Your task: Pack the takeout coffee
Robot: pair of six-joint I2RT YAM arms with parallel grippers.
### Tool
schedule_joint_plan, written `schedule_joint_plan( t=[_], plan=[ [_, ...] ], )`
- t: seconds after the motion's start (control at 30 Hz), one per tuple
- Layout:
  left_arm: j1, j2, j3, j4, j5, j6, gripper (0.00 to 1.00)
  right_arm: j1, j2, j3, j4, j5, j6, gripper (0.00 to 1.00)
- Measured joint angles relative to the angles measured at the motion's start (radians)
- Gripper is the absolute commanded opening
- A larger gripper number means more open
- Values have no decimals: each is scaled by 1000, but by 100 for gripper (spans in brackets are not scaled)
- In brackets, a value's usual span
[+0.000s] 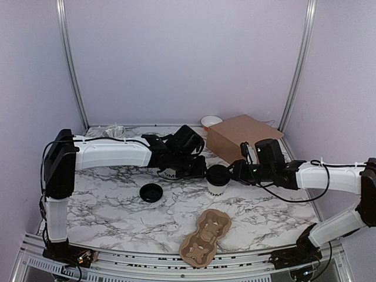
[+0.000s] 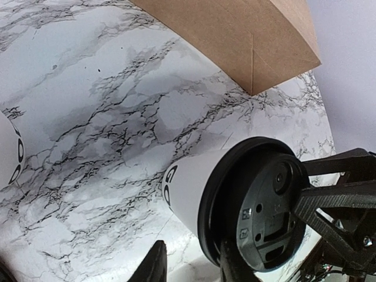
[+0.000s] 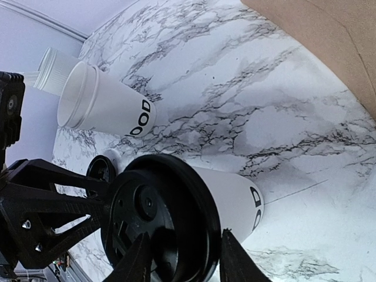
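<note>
A white desk veined in grey marble carries a lidded takeout coffee near its middle. Left of the coffee lies a loose black lid, and in front of it a moulded cardboard cup carrier. Behind it to the right sits a brown box, with a small white bowl farther back.

I'm seeing bright, soft, even light coming from above in all three views, only faint diffuse shadows lying on the marble table, a dull sheen showing on the black lid, wrist views bending toward the edges and blurring the left gripper's fingers.
</note>
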Motion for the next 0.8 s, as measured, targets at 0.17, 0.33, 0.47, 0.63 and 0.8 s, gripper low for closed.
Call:
schedule_joint_plan(
  t=[0.17,0.33,0.47,0.63,0.8],
  plan=[
    [-3,2,13,-4,15,3,34,-4,-28,-27,3,-16,32,46],
    [-3,2,18,-3,23,4,34,-4,-55,-42,3,-23,52,53],
    [-3,2,18,-3,23,4,34,-4,-68,-42,-2,-15,53,57],
    [-3,2,18,-3,21,4,35,-4,-69,-42,-23,8,40,62],
    [-4,2,18,-3,19,4,35,-4,-82,-42,-55,28,21,68]
  ],
)
